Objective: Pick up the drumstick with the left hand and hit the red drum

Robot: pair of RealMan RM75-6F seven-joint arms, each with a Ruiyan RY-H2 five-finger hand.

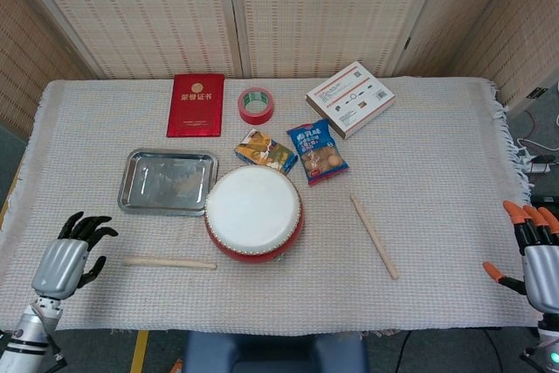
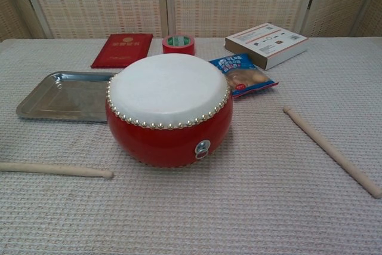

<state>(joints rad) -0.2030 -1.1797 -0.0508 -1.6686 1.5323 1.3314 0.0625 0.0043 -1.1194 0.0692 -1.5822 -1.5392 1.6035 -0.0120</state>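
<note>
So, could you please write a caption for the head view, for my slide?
Open left hand nears the drumstick lying beside the red drum; right hand idles.
</note>
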